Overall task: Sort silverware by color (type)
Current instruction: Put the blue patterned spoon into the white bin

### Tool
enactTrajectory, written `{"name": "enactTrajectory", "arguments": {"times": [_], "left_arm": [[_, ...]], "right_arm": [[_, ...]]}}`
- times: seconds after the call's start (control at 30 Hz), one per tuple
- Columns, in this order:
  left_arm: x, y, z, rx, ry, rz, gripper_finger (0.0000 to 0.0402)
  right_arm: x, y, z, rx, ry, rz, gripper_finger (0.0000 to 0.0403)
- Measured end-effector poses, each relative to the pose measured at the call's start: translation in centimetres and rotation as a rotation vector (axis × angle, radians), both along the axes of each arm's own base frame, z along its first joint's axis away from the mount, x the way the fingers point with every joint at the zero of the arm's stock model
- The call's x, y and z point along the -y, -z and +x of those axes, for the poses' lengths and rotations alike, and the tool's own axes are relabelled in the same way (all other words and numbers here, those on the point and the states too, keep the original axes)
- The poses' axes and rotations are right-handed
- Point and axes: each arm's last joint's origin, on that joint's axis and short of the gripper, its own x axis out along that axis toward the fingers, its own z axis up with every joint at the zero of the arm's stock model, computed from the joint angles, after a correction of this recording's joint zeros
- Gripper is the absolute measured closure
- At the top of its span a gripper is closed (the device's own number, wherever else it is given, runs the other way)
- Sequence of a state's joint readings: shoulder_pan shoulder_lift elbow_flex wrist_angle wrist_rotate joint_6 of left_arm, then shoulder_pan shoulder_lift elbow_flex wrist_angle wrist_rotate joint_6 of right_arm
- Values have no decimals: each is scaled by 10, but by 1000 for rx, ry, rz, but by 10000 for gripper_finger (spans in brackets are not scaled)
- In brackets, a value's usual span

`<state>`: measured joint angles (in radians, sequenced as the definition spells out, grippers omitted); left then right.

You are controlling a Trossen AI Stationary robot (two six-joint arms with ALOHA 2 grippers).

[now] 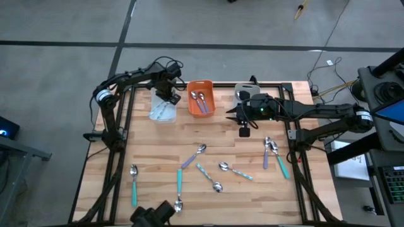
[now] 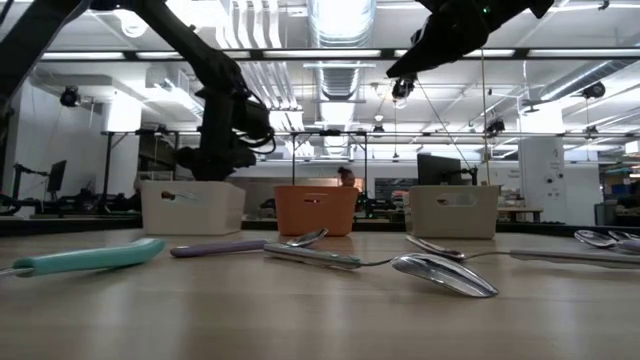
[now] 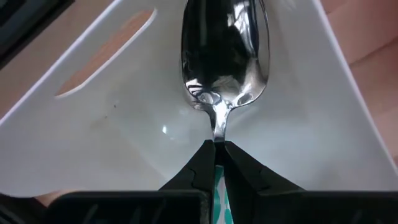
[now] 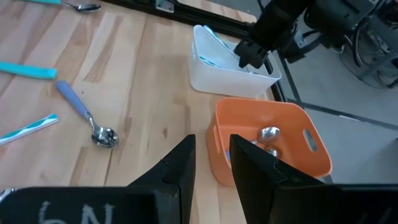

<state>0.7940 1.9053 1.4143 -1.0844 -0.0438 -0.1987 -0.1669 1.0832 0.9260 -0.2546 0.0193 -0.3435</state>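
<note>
So there's a light wooden table [image 1: 252, 195] with a black metal frame [image 1: 120, 157] running around its edges. Three little rectangular bins sit in a row along the far side: a white bin [image 1: 161, 107] on the left, an orange bin [image 1: 201, 98] in the middle, and a grey bin [image 1: 243, 93] on the right, each with a slot handle cut in the wall. The floor [image 1: 63, 69] around the table is grey, with some loose cables [image 1: 328, 79] off to the right. From table height the room behind looks like a big workshop, with bright ceiling lights [image 2: 340, 20] and desks farther back.
</note>
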Motion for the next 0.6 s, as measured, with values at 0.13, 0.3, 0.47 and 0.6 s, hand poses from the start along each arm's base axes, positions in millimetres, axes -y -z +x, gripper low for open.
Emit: {"name": "enactTrajectory", "arguments": {"times": [0.13,0.3,0.47,0.6], "left_arm": [[-2,5,3,-7,4,-7,394],[-3,7,3,-11,7,-12,394],[-3,8,3,-11,7,-12,393],[-3,7,3,-11,7,-11,388]], "right_arm": [[0,0,0,0,-1,-1,312],[0,0,0,-1,-1,-1,312],[0,0,0,-1,-4,-8,312],[0,0,0,-1,-4,-7,312]]}}
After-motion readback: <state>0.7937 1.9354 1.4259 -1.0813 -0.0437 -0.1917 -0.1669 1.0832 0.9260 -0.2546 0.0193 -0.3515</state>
